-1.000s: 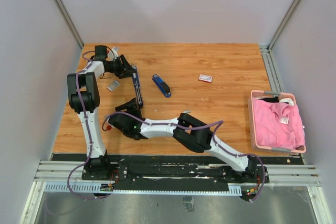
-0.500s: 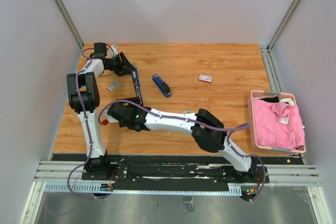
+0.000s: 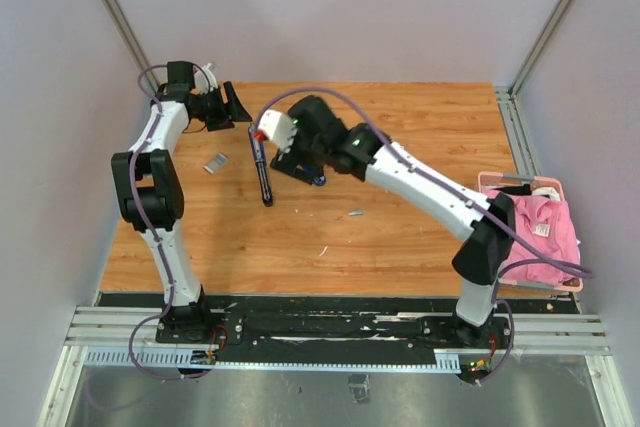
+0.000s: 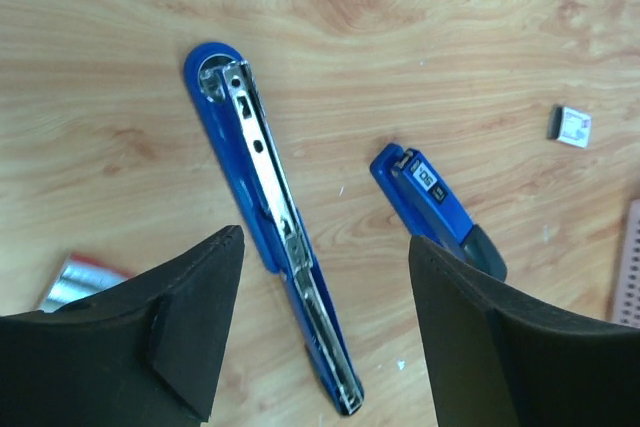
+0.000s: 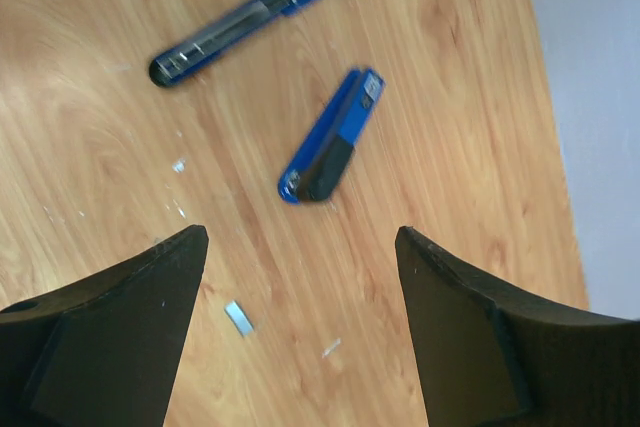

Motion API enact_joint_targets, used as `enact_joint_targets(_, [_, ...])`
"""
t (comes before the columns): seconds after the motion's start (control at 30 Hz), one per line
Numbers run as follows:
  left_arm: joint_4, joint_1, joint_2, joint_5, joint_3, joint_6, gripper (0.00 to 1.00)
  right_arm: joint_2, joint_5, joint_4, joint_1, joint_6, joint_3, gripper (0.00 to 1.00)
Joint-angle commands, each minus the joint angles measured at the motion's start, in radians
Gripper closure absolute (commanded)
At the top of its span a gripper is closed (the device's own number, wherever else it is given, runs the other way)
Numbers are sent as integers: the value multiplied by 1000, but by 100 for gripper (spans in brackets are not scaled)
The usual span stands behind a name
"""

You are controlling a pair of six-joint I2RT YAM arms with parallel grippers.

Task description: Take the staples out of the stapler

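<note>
My left pincer (image 4: 325, 239) hangs over the table with its two black jaws spread wide and nothing between them. My right pincer (image 5: 300, 235) is just as wide open and just as empty.

Seen from above, a long blue plastic stapler (image 3: 263, 169) with a silver metal channel lies swung fully open and flat on the wooden table (image 3: 400, 257). Its long axis runs from 12 to 6 o'clock, the near end tipped slightly toward 5.

A small flat grey-and-white box with a red edge lies on the wood at 9 o'clock of that stapler and apart from it. Its long axis runs roughly from 8 to 2. Two smaller silvery slivers (image 3: 355, 213) lie toward 4 and 5 o'clock, too small to make out.

I count two staplers. The second, a short closed blue-and-black stapler (image 5: 325, 142), lies near the open one at its 3 o'clock. One small flat white box (image 4: 572, 125) and one pink basket (image 3: 545, 288) holding pink cloth (image 3: 545, 237) sit farther toward 3.
</note>
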Motion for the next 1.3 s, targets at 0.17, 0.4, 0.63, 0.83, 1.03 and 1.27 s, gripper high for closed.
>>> enact_joint_targets(0.17, [-104, -127, -169, -336, -150, 276, 28, -178, -185, -60, -308, 117, -187, 22])
enact_joint_targets(0.4, [-97, -236, -162, -526, -192, 331, 29, -325, -224, 18, -455, 124, -378, 22])
enact_joint_targets(0.63, [-96, -267, -110, -562, -188, 329, 30, -448, -257, 89, -543, 125, -544, 22])
enact_joint_targets(0.83, [-107, -280, -57, -559, -165, 331, 34, -487, -293, 121, -578, 122, -612, 22])
enact_joint_targets(1.03, [-126, -282, -7, -525, -127, 316, 37, -489, -326, 130, -608, 129, -627, 22])
enact_joint_targets(1.27, [-130, -289, 30, -553, -87, 310, 47, -478, -337, 133, -611, 129, -630, 23])
